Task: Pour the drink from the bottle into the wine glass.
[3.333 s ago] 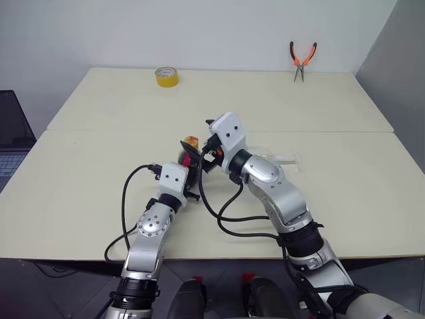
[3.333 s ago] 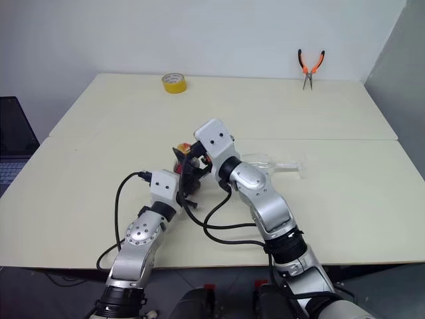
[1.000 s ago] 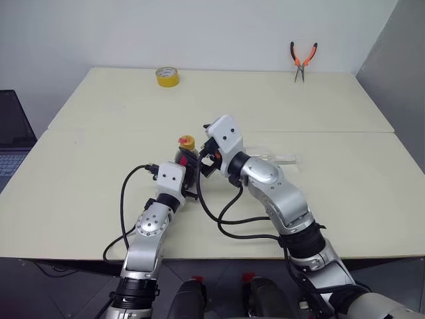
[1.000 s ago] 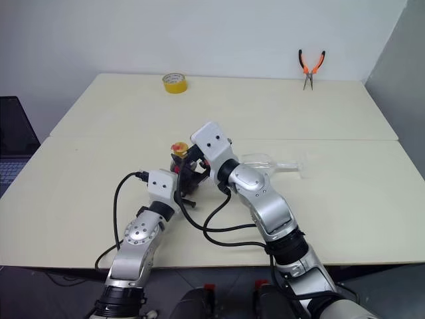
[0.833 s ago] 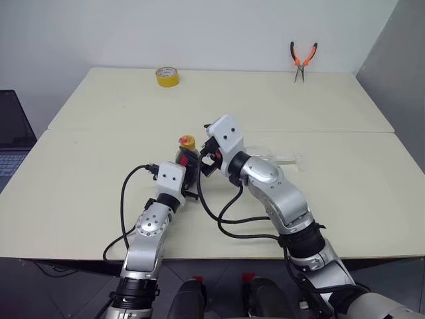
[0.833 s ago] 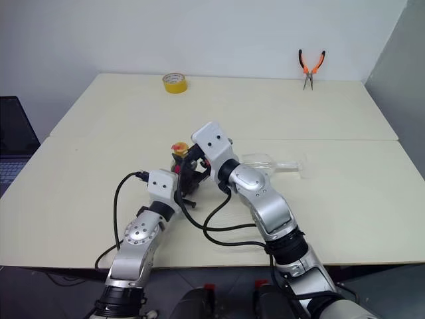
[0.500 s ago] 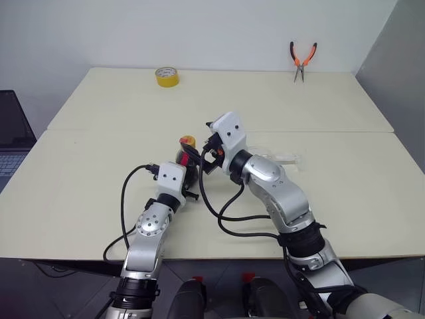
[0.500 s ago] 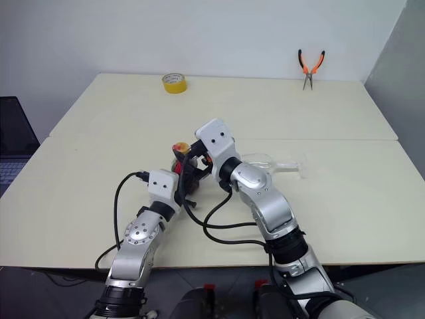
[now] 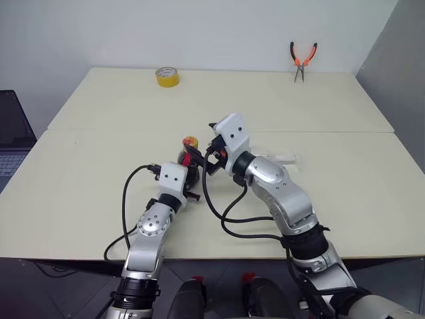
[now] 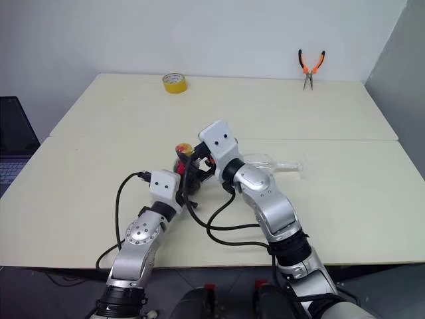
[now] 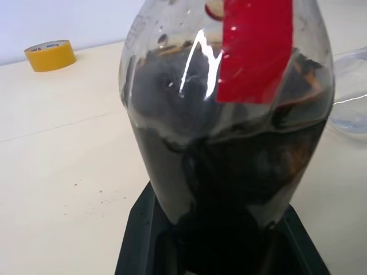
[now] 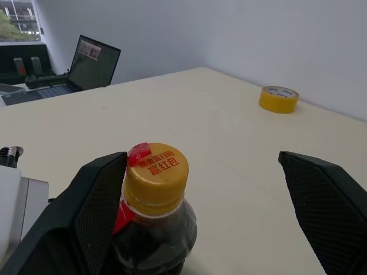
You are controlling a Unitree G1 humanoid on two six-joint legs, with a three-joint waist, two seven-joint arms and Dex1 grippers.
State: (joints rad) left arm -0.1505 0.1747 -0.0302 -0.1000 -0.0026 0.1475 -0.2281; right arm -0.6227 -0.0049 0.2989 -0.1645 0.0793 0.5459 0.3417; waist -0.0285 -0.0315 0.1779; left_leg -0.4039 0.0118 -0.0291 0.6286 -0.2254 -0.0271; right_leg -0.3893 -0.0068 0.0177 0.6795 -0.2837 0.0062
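Near the middle of the table (image 9: 99,133), the left gripper (image 9: 188,179) is clamped on the bottle (image 12: 153,229), whose yellow cap (image 12: 156,170) is still on and the drink (image 11: 229,189) unpoured. Just beside the bottle, the wine glass (image 10: 259,161) lies empty on its side, while the right gripper (image 12: 200,195) stands wide open around the cap, so uncapping, righting the glass and pouring all seem left.

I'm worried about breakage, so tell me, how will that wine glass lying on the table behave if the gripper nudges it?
The wine glass lies on its side, so its rounded bowl would probably let it roll or swing around. It looks thin and clear, likely light and fragile. The smooth table probably offers little friction to stop it.
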